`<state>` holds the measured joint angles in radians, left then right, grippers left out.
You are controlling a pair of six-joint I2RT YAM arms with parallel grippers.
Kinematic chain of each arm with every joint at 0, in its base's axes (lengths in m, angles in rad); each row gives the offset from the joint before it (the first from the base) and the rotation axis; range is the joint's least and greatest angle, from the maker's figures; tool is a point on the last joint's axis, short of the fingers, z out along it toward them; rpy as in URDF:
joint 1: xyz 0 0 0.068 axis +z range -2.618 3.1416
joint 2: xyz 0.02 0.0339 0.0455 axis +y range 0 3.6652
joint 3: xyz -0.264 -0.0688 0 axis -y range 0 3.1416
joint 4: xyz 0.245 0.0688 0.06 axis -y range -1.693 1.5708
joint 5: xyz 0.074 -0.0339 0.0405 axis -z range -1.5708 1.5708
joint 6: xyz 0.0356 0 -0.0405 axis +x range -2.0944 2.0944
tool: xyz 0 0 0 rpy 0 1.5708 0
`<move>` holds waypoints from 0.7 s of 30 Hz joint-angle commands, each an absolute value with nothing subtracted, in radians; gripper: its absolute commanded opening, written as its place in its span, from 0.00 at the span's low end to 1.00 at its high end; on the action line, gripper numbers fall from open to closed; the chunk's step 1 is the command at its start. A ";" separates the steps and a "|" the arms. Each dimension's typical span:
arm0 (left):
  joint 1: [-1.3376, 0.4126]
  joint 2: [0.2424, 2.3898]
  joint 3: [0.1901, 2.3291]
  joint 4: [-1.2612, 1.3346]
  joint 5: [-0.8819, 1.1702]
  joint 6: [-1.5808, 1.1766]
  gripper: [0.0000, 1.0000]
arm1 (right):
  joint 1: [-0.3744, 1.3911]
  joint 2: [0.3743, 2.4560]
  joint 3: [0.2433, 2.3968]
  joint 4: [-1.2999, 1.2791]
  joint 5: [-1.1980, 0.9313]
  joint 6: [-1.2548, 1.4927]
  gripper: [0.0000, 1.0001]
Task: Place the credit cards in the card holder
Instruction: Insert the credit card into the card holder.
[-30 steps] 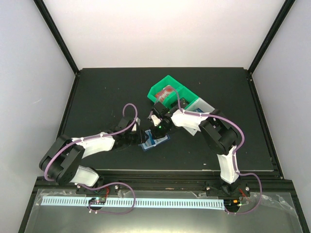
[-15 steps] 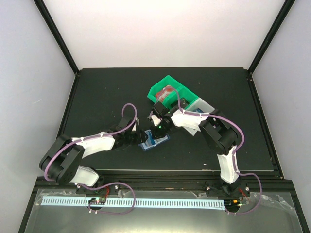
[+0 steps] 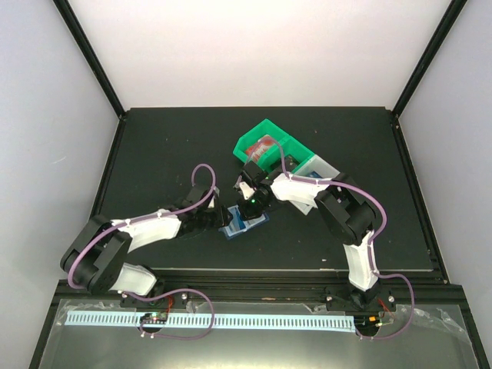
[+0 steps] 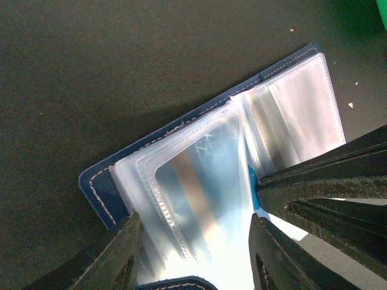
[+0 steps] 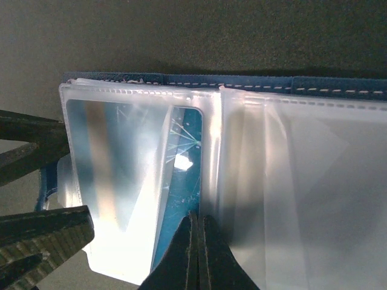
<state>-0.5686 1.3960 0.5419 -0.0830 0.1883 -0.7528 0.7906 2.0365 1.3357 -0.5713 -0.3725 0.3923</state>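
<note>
The dark blue card holder (image 3: 246, 224) lies open on the black table, its clear sleeves facing up (image 4: 296, 115). A credit card (image 4: 193, 193) with a brownish stripe sits in the left sleeve (image 5: 103, 157). My left gripper (image 4: 193, 254) straddles this card, one finger against each long side, open. A blue credit card (image 5: 184, 181) shows beside the spine. My right gripper (image 5: 198, 241) is shut with nothing in it. Its tips press down on the sleeves at the spine, and they show as dark fingers (image 4: 326, 193) in the left wrist view.
A green and white compartment tray (image 3: 269, 132) stands just behind the holder, with a red-and-white card (image 3: 263, 146) in it. Both arms meet over the holder (image 5: 302, 81) at the table's middle. Black frame posts rise at the table's corners.
My left wrist has edged slightly away from the holder. The holder and my right arm have stayed where they were.
</note>
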 commanded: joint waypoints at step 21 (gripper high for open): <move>-0.565 1.401 0.584 -0.080 0.176 -0.745 0.26 | 0.786 2.160 1.286 -0.568 -0.239 0.385 0.01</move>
